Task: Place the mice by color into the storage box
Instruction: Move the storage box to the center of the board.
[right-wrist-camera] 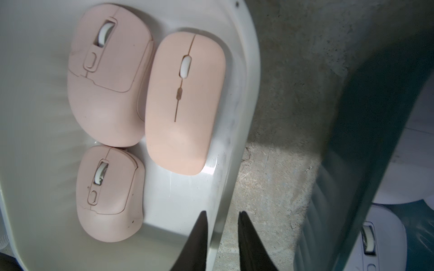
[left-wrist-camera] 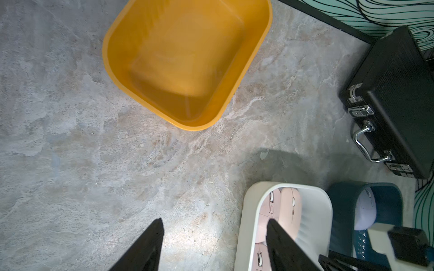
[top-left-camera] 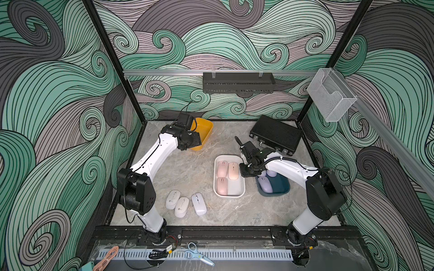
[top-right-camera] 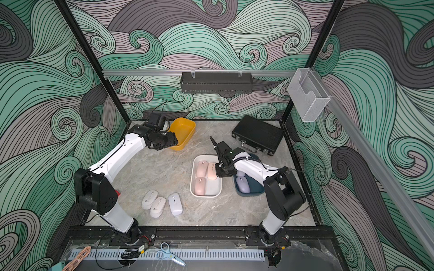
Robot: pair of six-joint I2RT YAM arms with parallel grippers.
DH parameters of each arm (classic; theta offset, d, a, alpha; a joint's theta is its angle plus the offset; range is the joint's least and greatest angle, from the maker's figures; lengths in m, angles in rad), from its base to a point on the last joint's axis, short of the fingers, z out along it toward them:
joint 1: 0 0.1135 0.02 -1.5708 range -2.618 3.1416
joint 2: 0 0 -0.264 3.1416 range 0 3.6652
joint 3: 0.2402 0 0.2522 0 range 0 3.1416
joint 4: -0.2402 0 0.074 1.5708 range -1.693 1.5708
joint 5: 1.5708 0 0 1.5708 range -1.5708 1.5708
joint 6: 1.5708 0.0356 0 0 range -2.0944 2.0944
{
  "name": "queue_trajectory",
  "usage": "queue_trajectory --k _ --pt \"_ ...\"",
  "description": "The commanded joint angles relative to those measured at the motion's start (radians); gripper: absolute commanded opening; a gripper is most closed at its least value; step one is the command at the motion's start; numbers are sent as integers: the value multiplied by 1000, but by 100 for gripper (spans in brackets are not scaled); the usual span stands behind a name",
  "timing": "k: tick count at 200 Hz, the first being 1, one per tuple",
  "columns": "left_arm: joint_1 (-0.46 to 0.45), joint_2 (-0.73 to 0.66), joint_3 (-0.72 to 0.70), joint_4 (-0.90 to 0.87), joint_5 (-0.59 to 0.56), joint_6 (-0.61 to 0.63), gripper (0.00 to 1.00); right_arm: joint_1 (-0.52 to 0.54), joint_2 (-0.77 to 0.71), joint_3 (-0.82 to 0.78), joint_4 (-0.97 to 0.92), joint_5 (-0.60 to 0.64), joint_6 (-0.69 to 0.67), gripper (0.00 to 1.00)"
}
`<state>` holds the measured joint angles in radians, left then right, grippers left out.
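White plastic fills the narrow gap of my right hand (right-wrist-camera: pixel 223 213). The rim of the white box (right-wrist-camera: pixel 244 70) runs between my two fingers, one inside the box and one outside over the desk (right-wrist-camera: pixel 281 117). I cannot tell whether they pinch it.

Just inside that rim lies the flat pink mouse (right-wrist-camera: pixel 185 105). The rounded pink mouse (right-wrist-camera: pixel 108 77) is against its side, and the smaller pink mouse (right-wrist-camera: pixel 109 194) is end to end with the rounded one. In both top views all three have their long axes running from the near edge to the far edge, scroll wheels toward the far edge.

Beside the white box, toward the right edge, stands the teal box (top-left-camera: pixel 281 187). The lavender mouse (top-left-camera: pixel 265 184) lies in it along the same line, wheel end also toward the far edge. More lavender shows beyond it, partly hidden under my right arm.

Near the near-left corner, the three off-white mice sit in a row on the desk. The first off-white mouse (top-left-camera: pixel 173 199) and the second off-white mouse (top-left-camera: pixel 182 207) touch, their far ends leaning right. The third off-white mouse (top-left-camera: pixel 199 204) is just apart, its far end leaning left.

My left hand (left-wrist-camera: pixel 215 220) hangs over bare desk with its fingers wide. It is close to the yellow box (top-left-camera: pixel 204 131) at the far edge. A black case (top-left-camera: pixel 277 135) lies in the far-right corner.
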<state>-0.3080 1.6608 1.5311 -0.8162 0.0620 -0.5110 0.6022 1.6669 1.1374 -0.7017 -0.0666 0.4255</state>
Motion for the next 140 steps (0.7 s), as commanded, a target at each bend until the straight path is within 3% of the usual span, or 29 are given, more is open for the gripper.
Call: queue_trajectory --k 1,95,140 --pt "15 -24 6 -18 43 16 69 6 16 14 5 32 22 20" --pt "28 -18 0 -12 59 9 68 -13 78 121 9 107 3 0" --pt "32 -17 -5 -9 61 8 68 -55 177 260 11 111 -27 0"
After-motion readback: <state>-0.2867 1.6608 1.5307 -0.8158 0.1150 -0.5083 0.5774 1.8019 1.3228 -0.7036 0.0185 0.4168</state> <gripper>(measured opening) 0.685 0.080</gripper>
